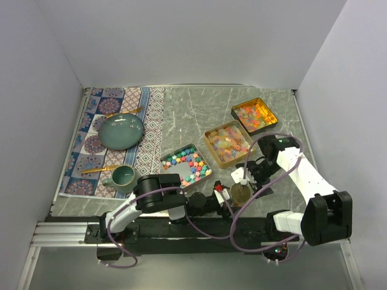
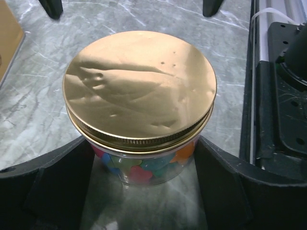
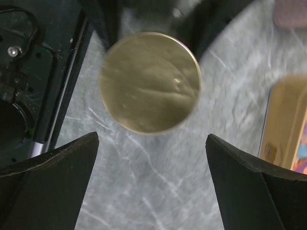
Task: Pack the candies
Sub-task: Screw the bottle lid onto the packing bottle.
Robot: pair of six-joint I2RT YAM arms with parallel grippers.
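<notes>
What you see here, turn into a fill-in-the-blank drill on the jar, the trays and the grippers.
1. The jar has a ___ lid.
2. The left gripper has one finger on each side of the ___.
3. Candies lie in ___ open trays.
4. The right gripper, facing the lid, is ___.
Missing words: gold; jar; three; open.

White-and-black left arm [image 1: 158, 192]; white-shelled right arm [image 1: 302, 172]; purple cables [image 1: 231, 229]; black jaws.
</notes>
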